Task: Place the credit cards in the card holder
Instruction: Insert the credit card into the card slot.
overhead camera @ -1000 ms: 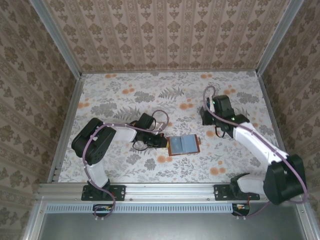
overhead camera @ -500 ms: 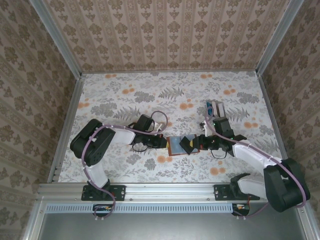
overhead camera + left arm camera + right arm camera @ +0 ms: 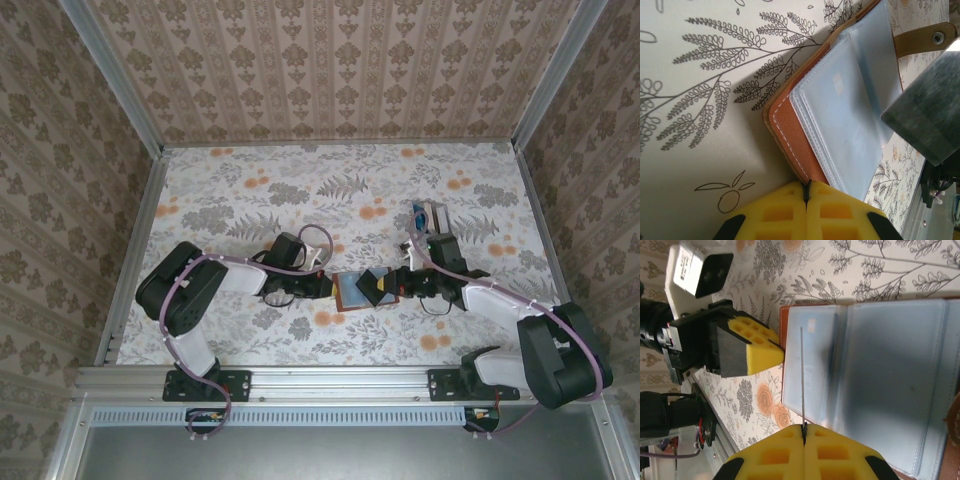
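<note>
Holder (image 3: 890, 380) is risking being dragged out of the left jaws, which are clenching its outer edge, if the grey card (image 3: 926, 112) that the right jaws are pinching is pushing against a sleeve lip rather than into a pocket. The thin card could also be buckling, or sliding between two sleeves. The holder is lying open on the surface (image 3: 920, 270) between the arms, showing red-brown leather, clear greyish sleeves fanning up and a strap trailing sideways.

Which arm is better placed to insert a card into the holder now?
Right. The right gripper pinches a card edge-on over the open card holder; the left gripper, shut, sits at its edge without a card.
</note>
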Robot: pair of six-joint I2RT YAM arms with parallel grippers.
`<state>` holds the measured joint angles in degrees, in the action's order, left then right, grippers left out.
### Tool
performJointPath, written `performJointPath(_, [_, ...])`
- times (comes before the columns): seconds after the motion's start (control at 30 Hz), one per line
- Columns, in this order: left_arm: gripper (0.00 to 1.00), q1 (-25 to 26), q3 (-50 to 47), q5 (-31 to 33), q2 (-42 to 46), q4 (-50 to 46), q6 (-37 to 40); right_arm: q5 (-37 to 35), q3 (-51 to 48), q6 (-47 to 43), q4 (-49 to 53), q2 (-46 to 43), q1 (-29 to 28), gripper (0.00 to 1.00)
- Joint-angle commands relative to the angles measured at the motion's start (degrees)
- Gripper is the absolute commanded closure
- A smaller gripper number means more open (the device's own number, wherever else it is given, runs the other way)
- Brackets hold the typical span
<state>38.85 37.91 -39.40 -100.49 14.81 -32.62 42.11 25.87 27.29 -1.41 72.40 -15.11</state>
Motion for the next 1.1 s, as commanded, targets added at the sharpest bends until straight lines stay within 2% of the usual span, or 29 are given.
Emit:
performJointPath(0.0, [1.00,-1.3,-2.9,7.2,-3.5,-10.5,0.4,1.8,-0.4,0.7,-2.3,1.8,0.5,1.00])
performJointPath(0.13, [1.00,-1.4,-2.5,7.2,-3.7,-10.8,0.9,1.2,-1.0,1.2,-3.1,3.1,1.3,1.00])
performJointPath(0.33, [1.00,-1.7,-2.8,7.5,-2.9,-11.6,1.0,-2.6,-1.8,2.2,-1.9,0.4,2.6,1.00])
performJointPath(0.5, [1.00,-1.9,-3.2,7.1,-3.3,-10.7,0.7,1.7,-1.2,1.5,-3.0,2.9,2.4,1.00])
performJointPath(0.77, [1.00,-2.1,-2.0,6.7,-3.8,-12.0,1.3,-0.7,-0.8,1.2,-1.8,3.4,2.4,1.00])
performJointPath(1.07, [1.00,-2.1,-2.0,6.1,-4.5,-11.3,0.8,3.0,1.6,1.0,-1.9,10.0,2.3,1.00])
